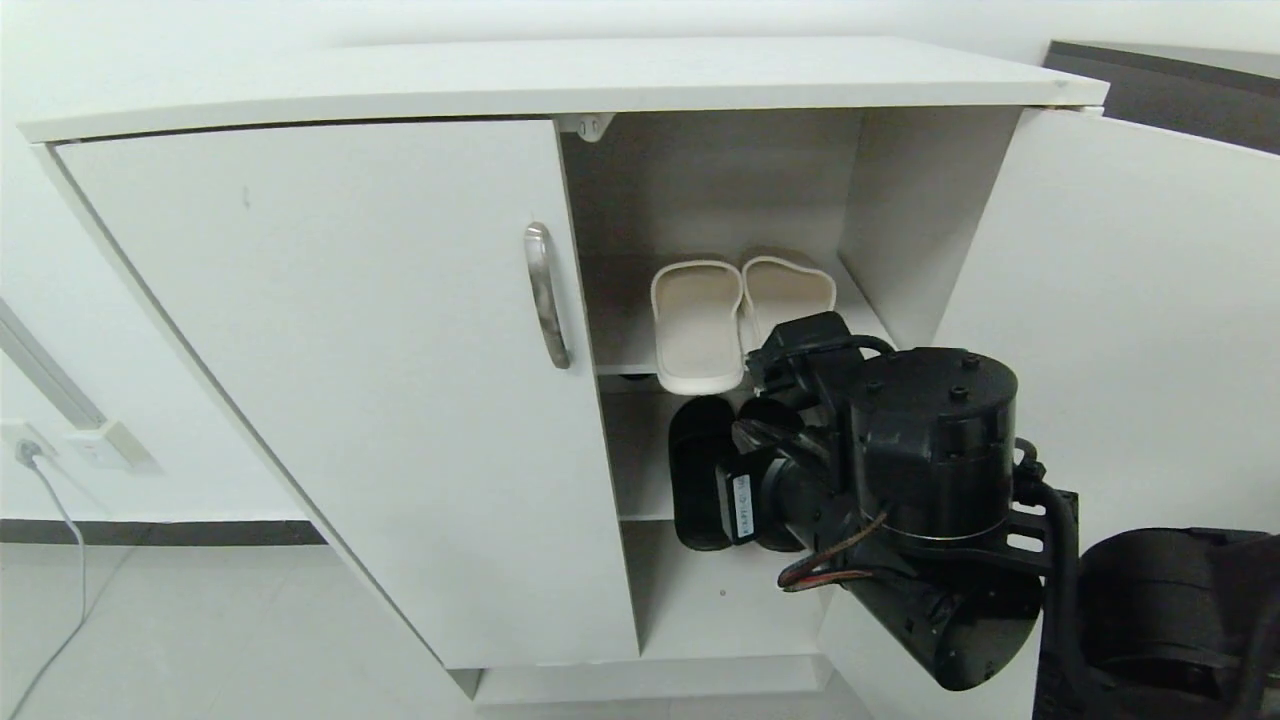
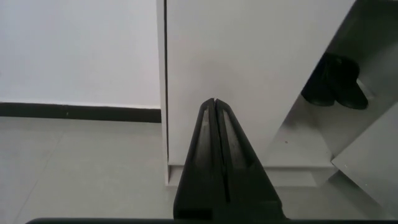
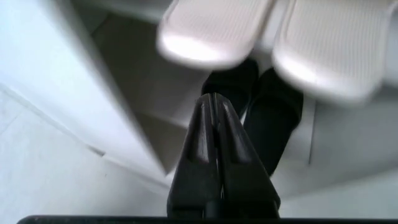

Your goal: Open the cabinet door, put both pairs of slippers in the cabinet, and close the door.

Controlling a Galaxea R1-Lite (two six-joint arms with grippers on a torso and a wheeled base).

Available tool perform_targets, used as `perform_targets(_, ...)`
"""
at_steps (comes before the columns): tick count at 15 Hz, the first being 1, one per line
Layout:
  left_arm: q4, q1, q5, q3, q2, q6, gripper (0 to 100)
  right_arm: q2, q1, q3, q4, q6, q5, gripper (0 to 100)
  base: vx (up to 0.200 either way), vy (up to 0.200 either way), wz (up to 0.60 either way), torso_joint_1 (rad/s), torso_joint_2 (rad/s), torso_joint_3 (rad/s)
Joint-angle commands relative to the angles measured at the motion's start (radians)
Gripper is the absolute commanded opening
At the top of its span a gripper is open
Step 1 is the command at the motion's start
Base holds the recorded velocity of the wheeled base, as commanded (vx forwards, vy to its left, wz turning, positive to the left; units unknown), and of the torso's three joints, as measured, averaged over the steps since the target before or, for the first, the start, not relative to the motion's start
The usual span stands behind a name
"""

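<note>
1. Cabinet [image 1: 300,400]: plain white, shadowed grey inside.
2. Handle [image 1: 545,295]: brushed silver.
3. Cream slippers [image 1: 700,320], higher than the right gripper [image 3: 214,101]: finely ribbed soles.
4. Black slippers [image 1: 700,480], just ahead of the right gripper: plain black.
5. Right gripper and left gripper [image 2: 214,104]: black.
6. Floor [image 2: 74,168] below the left gripper: pale grey; skirting [image 2: 74,111] black.

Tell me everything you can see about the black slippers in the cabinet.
The black slippers are a plain matte pair that looks like rubber or foam. They lie flat and side by side on the middle shelf of the open compartment, directly under the white slippers. Their near ends jut past the shelf's front edge. The right arm hides much of one slipper. The right gripper, shut, points at them. Whether it touches them cannot be told.
</note>
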Motion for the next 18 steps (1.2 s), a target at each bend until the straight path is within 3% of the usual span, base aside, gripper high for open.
perform_targets(1, 0.0, 0.001, 0.0, 0.0, 0.001, -0.001, 0, 0.006, 0.001, 0.0, -0.001, 0.0, 0.001, 0, -0.2, 0.0, 0.0, -0.007, 0.01, 0.002)
perform_targets(12, 0.0, 0.001, 0.0, 0.0, 0.001, -0.001, 0, 0.012, -0.013, 0.023, -0.002, 0.004, 0.003, 0, -0.2, 0.0, 0.0, 0.001, 0.01, 0.002)
perform_targets(18, 0.0, 0.001, 0.002, 0.0, 0.001, -0.004, 0, 0.007, -0.042, 0.079, -0.036, -0.023, 0.03, 0, 0.0, 0.0, 0.0, 0.0, 0.0, 0.0)
